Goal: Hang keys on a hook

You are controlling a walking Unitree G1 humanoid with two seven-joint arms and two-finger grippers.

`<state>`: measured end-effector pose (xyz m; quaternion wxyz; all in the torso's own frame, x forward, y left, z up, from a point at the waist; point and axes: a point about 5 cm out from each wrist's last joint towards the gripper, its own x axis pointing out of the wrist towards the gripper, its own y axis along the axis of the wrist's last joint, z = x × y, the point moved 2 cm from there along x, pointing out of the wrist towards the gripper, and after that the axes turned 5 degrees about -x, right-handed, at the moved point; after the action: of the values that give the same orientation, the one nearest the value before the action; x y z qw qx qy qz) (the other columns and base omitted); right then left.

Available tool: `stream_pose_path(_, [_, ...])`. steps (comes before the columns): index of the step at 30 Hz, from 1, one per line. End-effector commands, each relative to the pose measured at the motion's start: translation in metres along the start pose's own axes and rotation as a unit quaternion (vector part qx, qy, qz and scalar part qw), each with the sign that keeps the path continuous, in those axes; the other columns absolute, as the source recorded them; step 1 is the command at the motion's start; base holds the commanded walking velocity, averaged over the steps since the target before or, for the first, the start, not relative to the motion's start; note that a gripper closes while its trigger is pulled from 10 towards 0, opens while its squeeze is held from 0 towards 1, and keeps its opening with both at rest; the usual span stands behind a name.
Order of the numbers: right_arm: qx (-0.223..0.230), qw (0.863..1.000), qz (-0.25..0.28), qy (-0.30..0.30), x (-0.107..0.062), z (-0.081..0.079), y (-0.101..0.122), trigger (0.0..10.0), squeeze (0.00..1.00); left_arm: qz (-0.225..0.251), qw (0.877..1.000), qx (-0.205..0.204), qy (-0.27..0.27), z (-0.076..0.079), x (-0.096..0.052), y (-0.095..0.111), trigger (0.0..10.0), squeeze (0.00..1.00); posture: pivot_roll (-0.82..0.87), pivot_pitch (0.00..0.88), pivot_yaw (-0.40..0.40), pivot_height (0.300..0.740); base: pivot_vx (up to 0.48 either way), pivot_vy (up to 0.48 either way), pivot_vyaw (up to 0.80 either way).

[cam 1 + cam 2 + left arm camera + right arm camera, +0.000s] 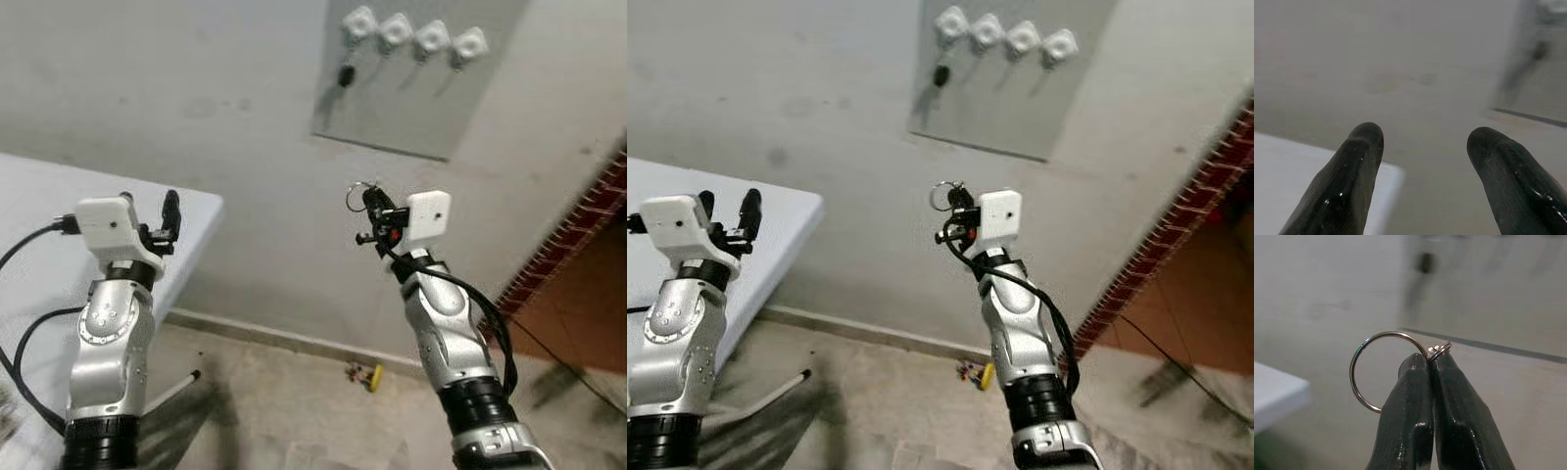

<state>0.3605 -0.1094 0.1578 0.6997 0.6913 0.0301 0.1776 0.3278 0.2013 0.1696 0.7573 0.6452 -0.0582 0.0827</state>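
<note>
Four hooks (414, 35) high | R end effector (1430, 363) pinching key ring (1369, 369) below

Shiny metal key ring (1374, 369) (thin wire).

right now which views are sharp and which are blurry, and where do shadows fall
Right wrist view: the key ring and the right tool pinching it are sharp, the wall and hook panel behind soft. Left wrist view: the open left tool is fairly crisp, the background smeared. Left eye view: mildly soft overall; the four white hooks cast slanting shadows down the grey panel, and the floor under the white table is dim.
</note>
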Motion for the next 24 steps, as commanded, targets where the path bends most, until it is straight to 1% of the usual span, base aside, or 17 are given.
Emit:
stream_pose_path(1, [-0.001,1.000,0.012,-0.002,0.0030,0.0006,0.0066,10.0,0.00,0.003,1.000,0.001,-0.003,-0.0001,0.0026,0.0052,10.0,0.00,-0.03,0.000,-0.074,0.724,0.000,0.000,-0.74])
stream_pose_path(4, [-0.001,1.000,0.010,-0.002,0.0034,0.0002,0.0067,10.0,0.00,-0.002,1.000,0.011,-0.009,0.0027,0.0030,0.0045,10.0,0.00,-0.03,0.000,-0.074,0.724,0.000,0.000,-0.69])
stream_pose_path(7, [0.006,1.000,0.017,-0.007,0.0033,0.0001,0.0079,10.0,0.00,-0.010,1.000,-0.001,-0.008,0.0032,0.0023,0.0019,10.0,0.00,-0.02,0.000,-0.076,0.724,0.000,0.000,-0.58])
stream_pose_path(8, [-0.002,1.000,0.017,-0.010,0.0031,0.0009,0.0082,10.0,0.00,-0.013,1.000,-0.002,-0.005,0.0029,0.0021,0.0013,10.0,0.00,-0.02,0.000,-0.078,0.724,0.000,0.000,0.00])
stream_pose_path(12, [0.001,1.000,0.008,-0.015,0.0034,0.0015,0.0061,10.0,0.00,-0.019,1.000,-0.006,-0.007,0.0043,0.0018,-0.0001,10.0,0.00,-0.02,0.000,-0.080,0.724,0.000,0.000,0.00])
stream_pose_path(14, [-0.002,1.000,0.007,-0.014,0.0036,0.0010,0.0063,10.0,0.00,-0.028,0.999,-0.015,-0.013,0.0062,0.0010,-0.0015,10.0,0.00,-0.02,0.000,-0.083,0.724,0.000,0.000,0.00])
stream_pose_path(24, [-0.007,1.000,0.006,-0.011,0.0026,0.0003,0.0069,10.0,0.00,-0.040,0.999,-0.027,-0.011,0.0048,0.0004,-0.0032,10.0,0.00,-0.03,0.000,-0.086,0.724,0.000,0.000,0.00])
